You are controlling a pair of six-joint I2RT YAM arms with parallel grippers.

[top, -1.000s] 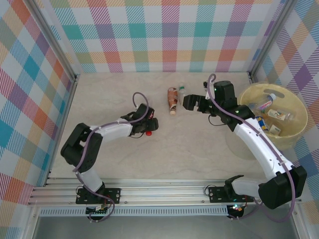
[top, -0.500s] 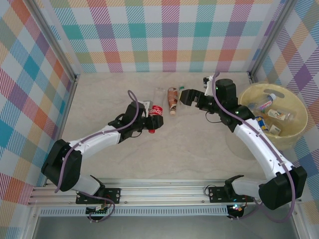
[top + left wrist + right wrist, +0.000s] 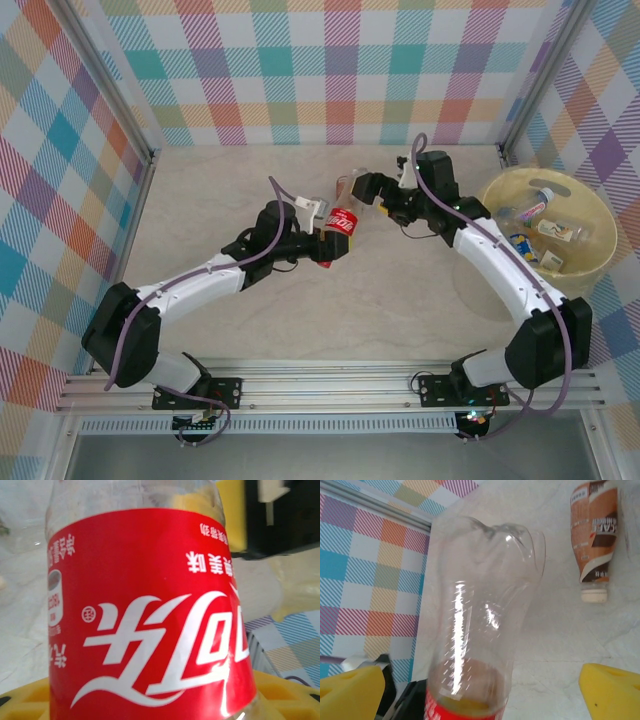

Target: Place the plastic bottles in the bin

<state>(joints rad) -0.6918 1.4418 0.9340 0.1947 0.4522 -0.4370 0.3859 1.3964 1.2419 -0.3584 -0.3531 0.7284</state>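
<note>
Top external view: a pale cream, faintly marbled table [image 3: 400, 310] sits inside walls [image 3: 300, 70] papered in pastel plaid, with aluminium posts [image 3: 110, 90] at the far corners and a metal rail [image 3: 330, 385] along the near edge. The bin [image 3: 590, 265] stands at the right edge, towards the far right corner, and several bottles [image 3: 545, 232] lie inside it.

Over the middle of the table, nearer the far edge, the left gripper [image 3: 328, 240] pinches a red-labelled bottle [image 3: 341, 220] around its label and holds it clear of the surface, its clear base pointing towards the right arm. In the left wrist view the red label [image 3: 150, 625] carries large white Chinese script in the Coca-Cola style, upside down, with columns of smaller characters that cannot be read.

The right gripper [image 3: 366, 186] hangs just beyond that bottle. In the right wrist view its yellow pads [image 3: 612, 690] are spread wide, with the bottle's clear body [image 3: 480, 605] between them and touching neither.

A brown-labelled bottle [image 3: 594, 535] with a white cap lies on the table near the far edge. Its print is too small to read with certainty.
</note>
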